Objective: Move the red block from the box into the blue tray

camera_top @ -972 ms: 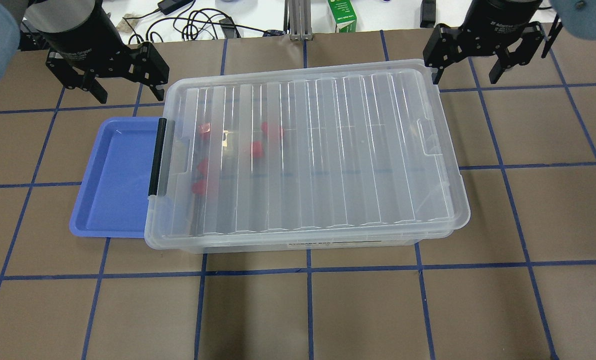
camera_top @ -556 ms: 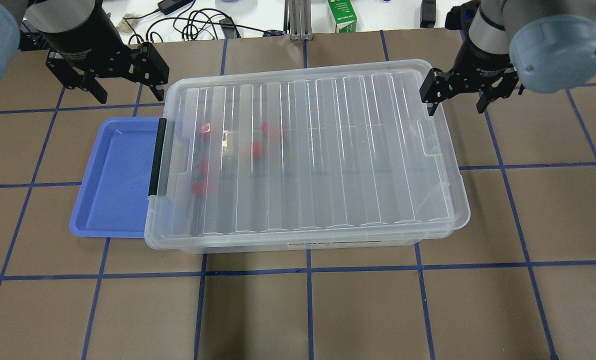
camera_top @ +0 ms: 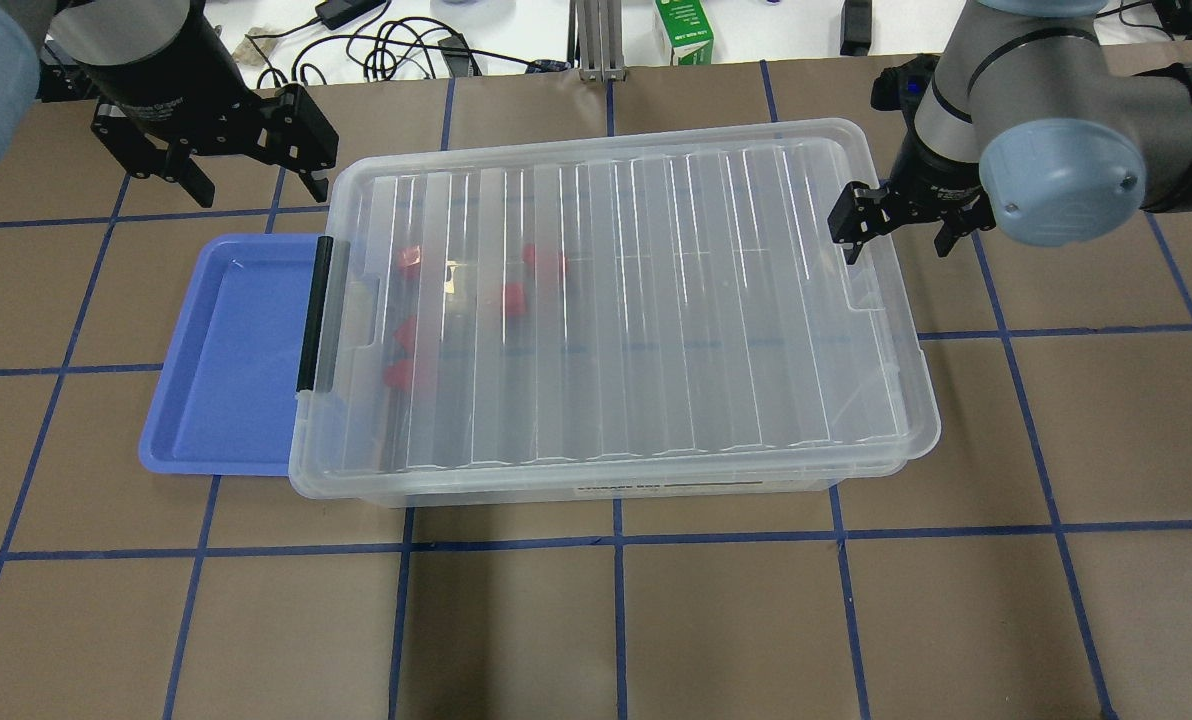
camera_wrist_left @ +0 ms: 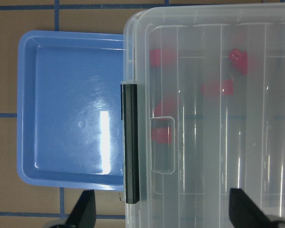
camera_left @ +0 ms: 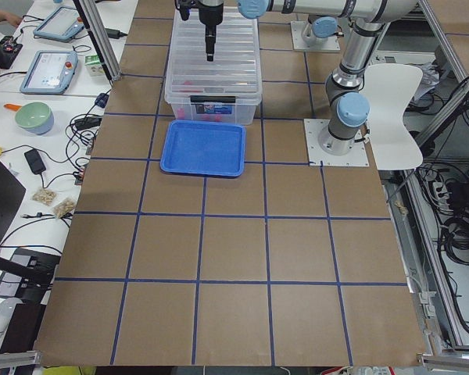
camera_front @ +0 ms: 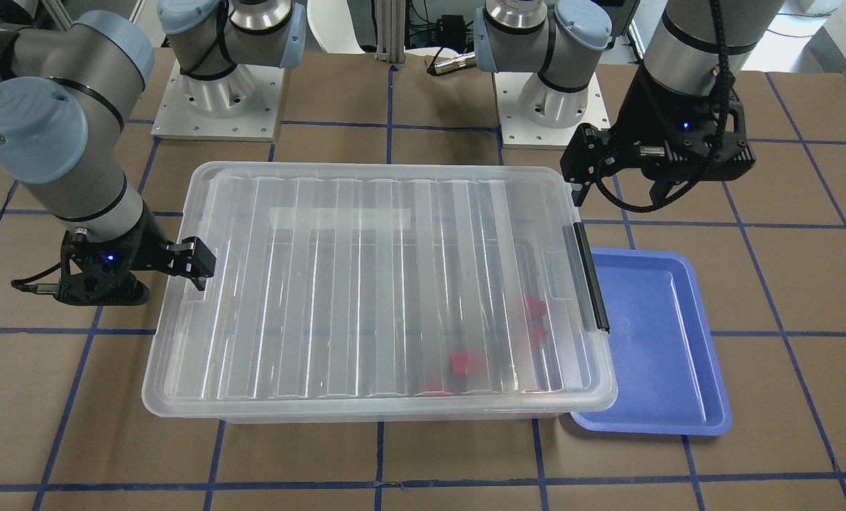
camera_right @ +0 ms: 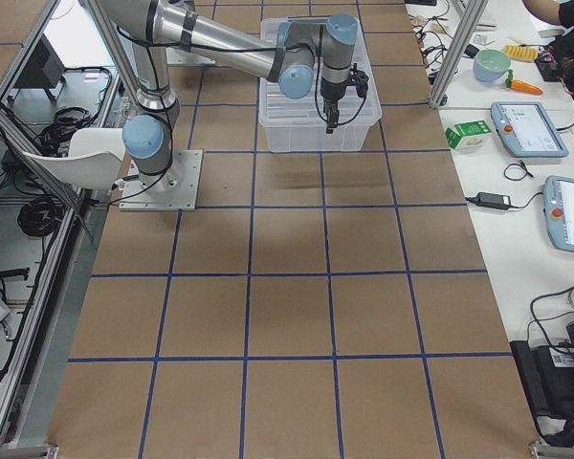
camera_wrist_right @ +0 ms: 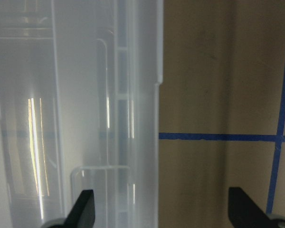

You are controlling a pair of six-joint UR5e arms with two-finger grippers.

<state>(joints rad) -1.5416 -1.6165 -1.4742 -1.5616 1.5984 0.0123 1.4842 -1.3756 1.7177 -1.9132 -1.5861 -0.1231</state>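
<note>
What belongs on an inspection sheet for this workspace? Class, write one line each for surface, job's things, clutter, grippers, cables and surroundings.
Surface: table covered in brown paper with a blue tape grid.
Job's things: box has its lid on, black latch bar at one short end; five red blocks inside near that end; blue tray empty, against that end.
Clutter: nothing seen.
Grippers: left gripper open, hovering near latch end; right gripper open, straddling the opposite short rim.
Cables: black cables on bench beyond table.
Surroundings: green carton on bench; white chair behind robot.

The shut ribbed lid (camera_top: 656, 300) covers the whole box (camera_top: 516, 488), barring the red blocks (camera_top: 513, 299) from above. The blue tray (camera_top: 236, 350), against the latch end of the box, lies open upward.
</note>
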